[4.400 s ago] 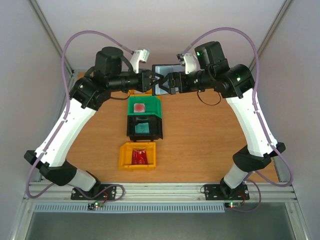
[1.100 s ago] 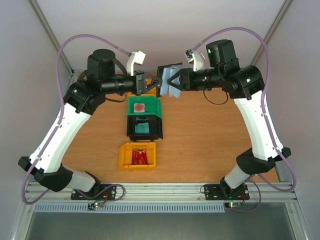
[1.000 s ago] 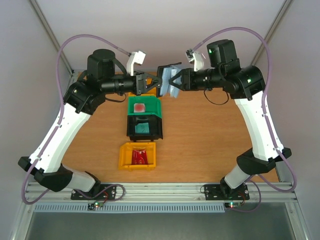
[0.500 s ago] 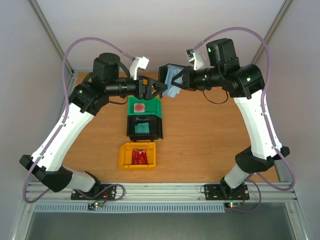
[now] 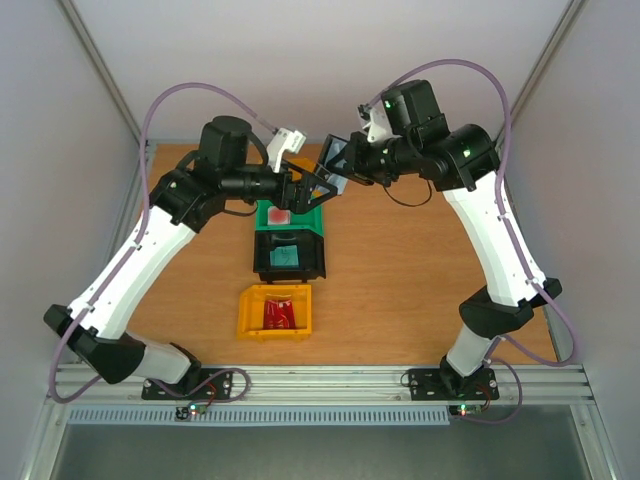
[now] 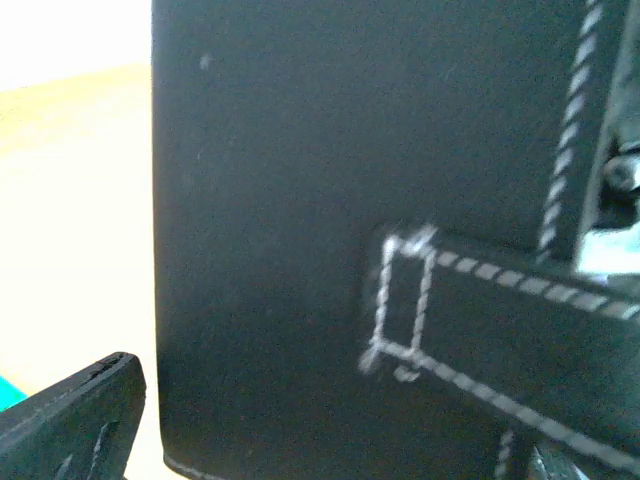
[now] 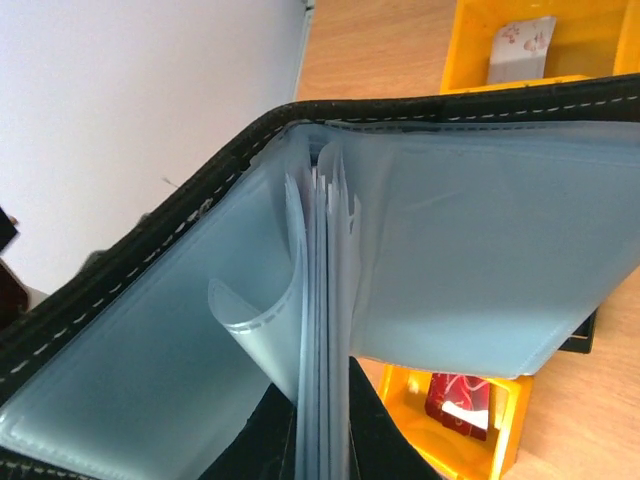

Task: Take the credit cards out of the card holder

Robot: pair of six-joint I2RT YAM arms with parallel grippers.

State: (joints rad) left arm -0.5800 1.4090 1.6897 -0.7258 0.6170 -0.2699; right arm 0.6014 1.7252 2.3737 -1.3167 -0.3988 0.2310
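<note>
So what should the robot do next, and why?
Probably move the open left hand to the card holder, held spread open by the right hand, and check its pockets. They look empty here, so it may be finished.

This is looking like a robotics lab cell. Two white-and-black arms, left and right, are standing bolted to an aluminium rail at 6 o'clock. Purple cables are looping overhead towards 12 o'clock. Plain pale walls are closing in a wooden bench, where green, black and yellow plastic bins are sitting in a row at the centre.
</note>
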